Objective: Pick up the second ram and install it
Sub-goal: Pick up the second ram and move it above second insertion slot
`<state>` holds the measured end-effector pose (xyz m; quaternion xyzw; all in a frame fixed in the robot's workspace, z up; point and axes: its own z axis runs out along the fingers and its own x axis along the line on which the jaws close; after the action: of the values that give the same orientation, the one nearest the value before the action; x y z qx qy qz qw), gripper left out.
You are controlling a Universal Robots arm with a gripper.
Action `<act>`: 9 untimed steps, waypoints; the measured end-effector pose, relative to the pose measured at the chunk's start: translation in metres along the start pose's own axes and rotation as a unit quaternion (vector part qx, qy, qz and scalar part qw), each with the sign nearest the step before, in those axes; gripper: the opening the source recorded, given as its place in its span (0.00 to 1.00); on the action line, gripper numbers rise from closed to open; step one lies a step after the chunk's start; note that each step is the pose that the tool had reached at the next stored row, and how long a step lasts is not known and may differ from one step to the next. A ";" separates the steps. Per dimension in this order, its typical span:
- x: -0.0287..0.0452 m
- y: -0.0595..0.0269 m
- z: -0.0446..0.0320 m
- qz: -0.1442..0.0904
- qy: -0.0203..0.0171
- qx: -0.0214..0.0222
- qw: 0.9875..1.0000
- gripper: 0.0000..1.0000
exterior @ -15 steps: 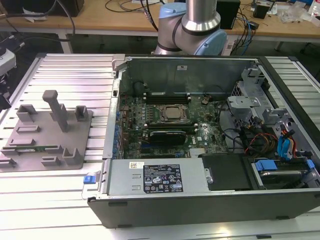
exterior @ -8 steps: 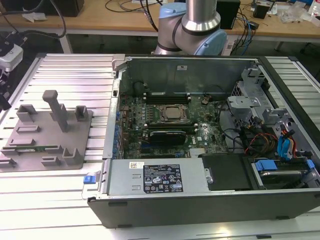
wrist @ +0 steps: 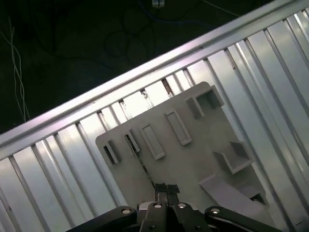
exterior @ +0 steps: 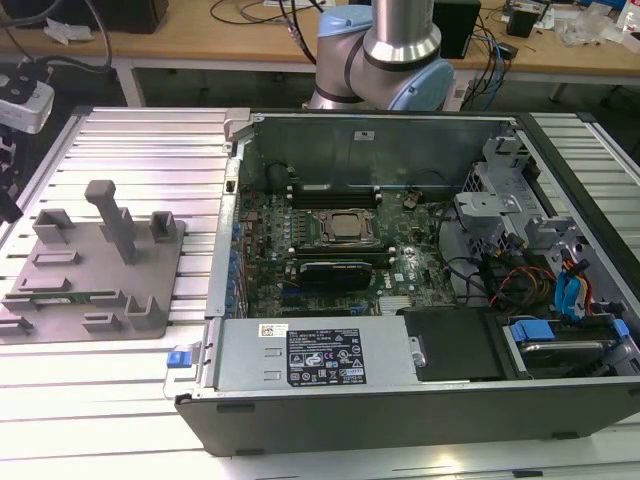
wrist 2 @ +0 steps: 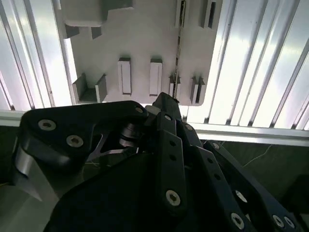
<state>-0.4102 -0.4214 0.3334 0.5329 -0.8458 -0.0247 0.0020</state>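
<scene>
One green stick, the second ram (exterior: 75,297), sits in the grey holder tray (exterior: 95,265) at the exterior view's left, well apart from the open computer case (exterior: 400,395). The tray lies on the ribbed aluminium table (exterior: 130,150). We note the stick near the tray's front border, with its long axis running left to right across the exterior view, along that border.

Second wrist view: the second ram (wrist 2: 177,53) reads as a thin dark line (edge-on to the camera), standing on its long edge between small uprights of the tray (wrist 2: 140,38). Its long axis points straight at the tip of the gripper (wrist 2: 166,101).

First wrist view: same reading. The stick (wrist: 142,164) is a narrow line across the tray (wrist: 193,159), one end towards the gripper (wrist: 166,189).

Tool state: we see the two fingertips drawn together, tip against tip. The gripper hangs above the tray, apart from the stick.

The arm (exterior: 400,40) rises behind the case, beyond the motherboard (exterior: 330,240)
</scene>
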 end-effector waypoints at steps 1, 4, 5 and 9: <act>0.0000 0.0000 0.0005 -0.012 0.001 0.000 1.000 0.08; 0.0000 -0.0001 0.0021 -0.050 0.003 -0.001 0.999 0.08; 0.0001 -0.0001 0.0031 -0.070 0.004 -0.001 0.998 0.08; 0.0002 -0.0003 0.0070 -0.135 0.007 -0.002 0.991 0.08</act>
<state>-0.4102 -0.4214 0.3264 0.6422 -0.7661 -0.0230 0.0060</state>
